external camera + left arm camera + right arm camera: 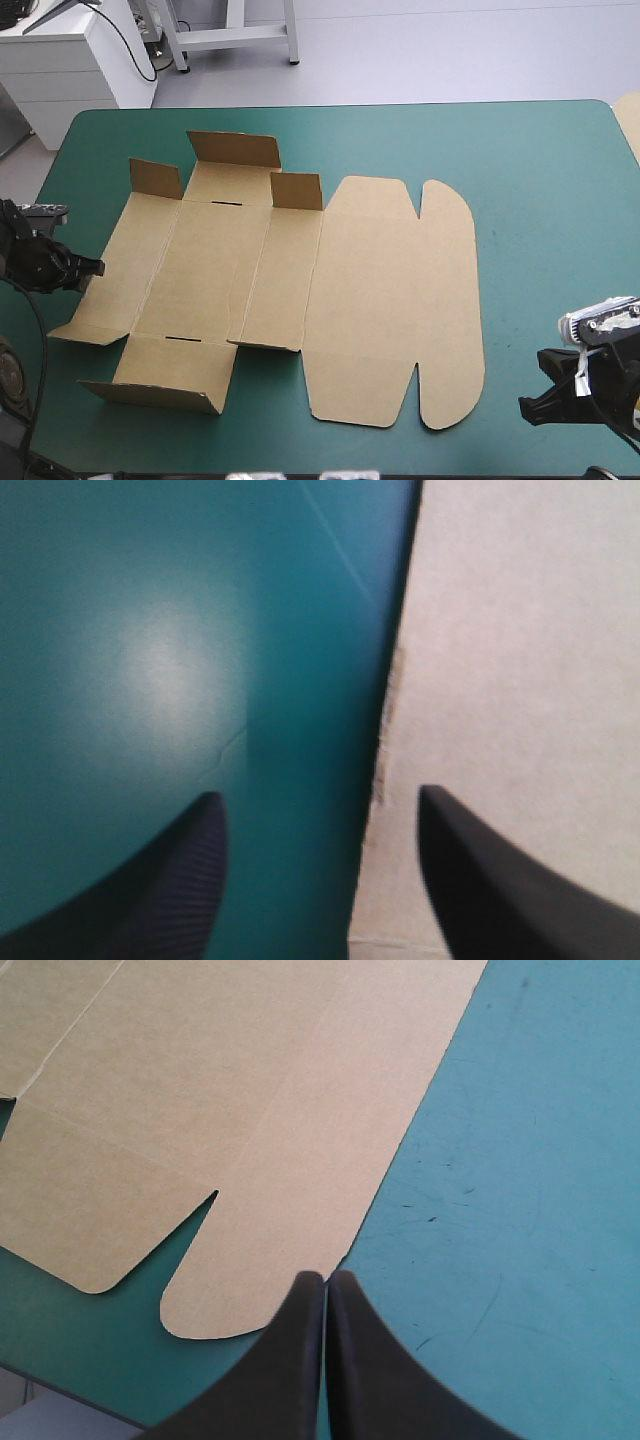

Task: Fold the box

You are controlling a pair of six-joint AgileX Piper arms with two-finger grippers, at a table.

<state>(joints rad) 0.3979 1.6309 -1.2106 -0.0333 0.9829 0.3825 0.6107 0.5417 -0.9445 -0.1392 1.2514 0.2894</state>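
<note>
The brown box lies as a cut sheet on the teal-green cover, mostly flat, with small flaps at its far side and a near flap raised a little. My left gripper sits at the sheet's left edge, open; in the left wrist view one finger is over the cover and the other over the box, the board's edge running between them. My right gripper hovers near the table's front right, shut, off the sheet. In the right wrist view the gripper points at the rounded lid flap of the box.
Bare teal-green cover stretches to the right of the sheet and along the far edge. A strip of pale board shows at the table's right edge. The near table edge lies close behind my right gripper.
</note>
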